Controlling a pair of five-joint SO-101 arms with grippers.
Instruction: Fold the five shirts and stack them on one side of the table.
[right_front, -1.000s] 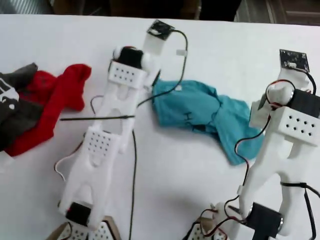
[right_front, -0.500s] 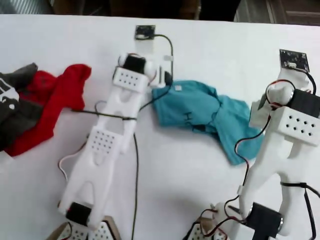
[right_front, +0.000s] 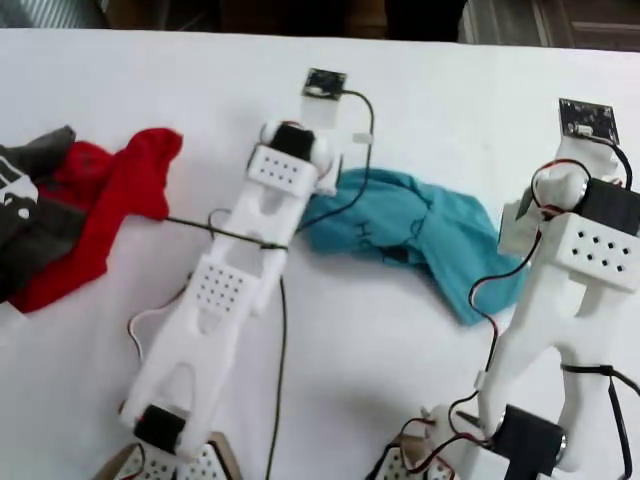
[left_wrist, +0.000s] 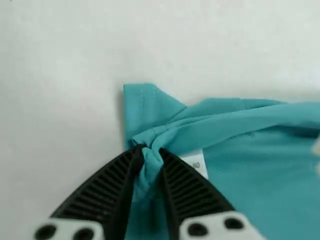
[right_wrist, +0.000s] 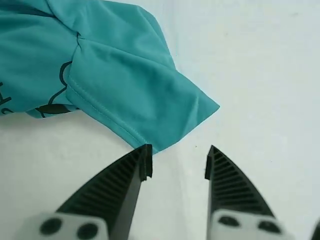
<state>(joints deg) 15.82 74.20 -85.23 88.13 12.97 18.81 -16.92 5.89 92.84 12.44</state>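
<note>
Left wrist view: the left gripper (left_wrist: 150, 156) is clamped on a bunched, stitched edge of the teal shirt (left_wrist: 250, 145), with a white label (left_wrist: 196, 164) just beside its ribbed black fingers (left_wrist: 112, 187). Right wrist view: the right gripper (right_wrist: 175, 162) stands jaws apart, one tip just beside the shirt's hemmed corner. High view: the shirt lies crumpled on the white table (right_front: 400, 380) between the arms, a red shirt (right_front: 110, 200) well apart.

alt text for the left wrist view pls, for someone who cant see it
The left claw is shut on a bunched fold of a teal shirt, pinching it between black ribbed fingers. The shirt lies crumpled on a white table, with a small white label showing beside the grip.
</note>
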